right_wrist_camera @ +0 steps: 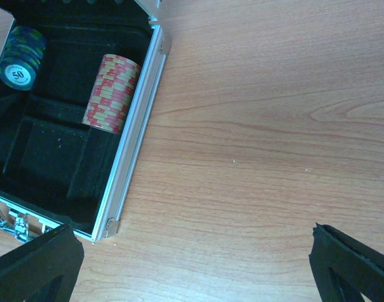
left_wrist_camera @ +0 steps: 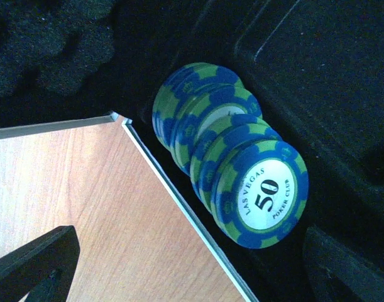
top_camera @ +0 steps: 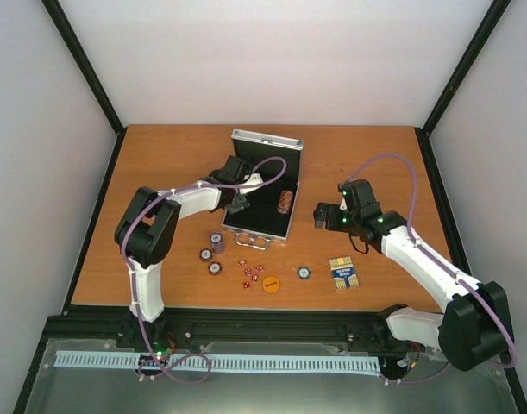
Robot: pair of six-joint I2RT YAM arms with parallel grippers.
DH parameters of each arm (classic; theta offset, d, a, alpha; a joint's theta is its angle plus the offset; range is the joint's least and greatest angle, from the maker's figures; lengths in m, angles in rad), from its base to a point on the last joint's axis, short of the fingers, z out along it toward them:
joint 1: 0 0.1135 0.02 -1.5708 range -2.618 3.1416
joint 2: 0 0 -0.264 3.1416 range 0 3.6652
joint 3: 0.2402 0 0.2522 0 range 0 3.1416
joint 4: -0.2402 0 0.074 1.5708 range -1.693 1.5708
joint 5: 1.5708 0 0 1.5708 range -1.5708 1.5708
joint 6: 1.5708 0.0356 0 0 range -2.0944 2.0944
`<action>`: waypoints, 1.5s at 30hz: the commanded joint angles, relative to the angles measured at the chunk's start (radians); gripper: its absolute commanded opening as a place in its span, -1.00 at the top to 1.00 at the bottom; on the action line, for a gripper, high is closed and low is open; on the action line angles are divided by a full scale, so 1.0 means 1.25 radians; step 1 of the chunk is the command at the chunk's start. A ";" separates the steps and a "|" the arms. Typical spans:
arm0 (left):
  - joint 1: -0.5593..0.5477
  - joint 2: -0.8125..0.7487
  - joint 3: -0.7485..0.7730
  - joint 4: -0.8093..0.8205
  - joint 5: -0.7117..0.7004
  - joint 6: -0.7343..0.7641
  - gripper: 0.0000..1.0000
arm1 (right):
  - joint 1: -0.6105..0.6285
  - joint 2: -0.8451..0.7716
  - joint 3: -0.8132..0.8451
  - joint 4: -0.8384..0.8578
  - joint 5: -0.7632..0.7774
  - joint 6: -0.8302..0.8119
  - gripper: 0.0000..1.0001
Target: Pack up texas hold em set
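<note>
While you read from the near edge, dice, orange disc, card deck and loose chips lie on the table, outside the case. Beyond, the open case holds two rows: blue-green chips beneath your spread left gripper, red-cream chips beside them. Your right gripper, likewise spread, hovers beside the case.

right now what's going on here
Two robot arms are packing a poker set. The left claw hangs open over the open silver case, which holds a row of blue-green chips and a red-and-cream row. The right claw is open beside the case. Loose chips, red dice, an orange disc and a card deck lie on the table.
</note>
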 commanded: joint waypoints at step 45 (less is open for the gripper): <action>0.009 -0.280 0.011 -0.156 0.199 -0.266 -0.99 | 0.028 -0.021 0.015 -0.166 -0.023 -0.127 -1.00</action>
